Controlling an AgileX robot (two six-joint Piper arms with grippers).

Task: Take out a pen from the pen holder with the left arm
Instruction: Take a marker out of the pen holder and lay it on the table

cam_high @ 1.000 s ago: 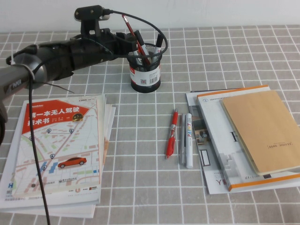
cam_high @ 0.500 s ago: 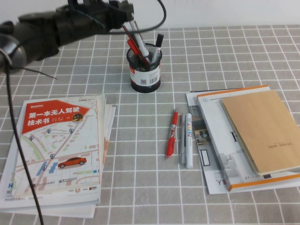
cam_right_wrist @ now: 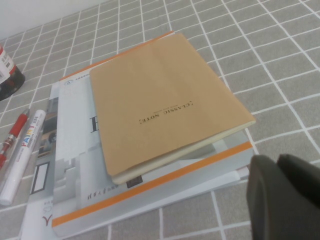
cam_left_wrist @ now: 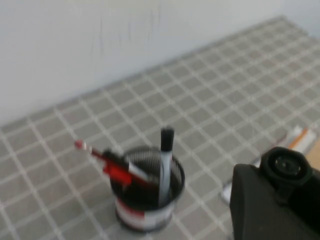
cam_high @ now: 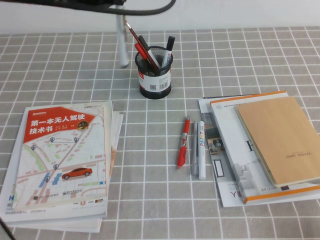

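The black mesh pen holder (cam_high: pixel 155 75) stands at the back of the table, with red pens (cam_high: pixel 146 52) and a black marker (cam_high: pixel 169 46) sticking out of it. It also shows in the left wrist view, the holder (cam_left_wrist: pixel 147 200) below with the marker (cam_left_wrist: pixel 166 165) upright. My left gripper (cam_high: pixel 118 7) is at the very top edge of the high view, above and left of the holder. It is shut on a grey pen (cam_high: pixel 121 44), which hangs blurred in the air clear of the holder. My right gripper (cam_right_wrist: pixel 278 172) hovers low beside the book stack, fingers together, holding nothing.
A red pen (cam_high: pixel 183 142), a grey pen (cam_high: pixel 194 150) and a white paint marker (cam_high: pixel 201 150) lie side by side mid-table. A brown notebook (cam_high: pixel 277 140) tops a stack of books (cam_high: pixel 225 150) on the right. A map booklet (cam_high: pixel 62 160) lies at the front left.
My left arm has risen from the holder's rim up and out of the top of the high view. The grey pen has come out of the holder with it.
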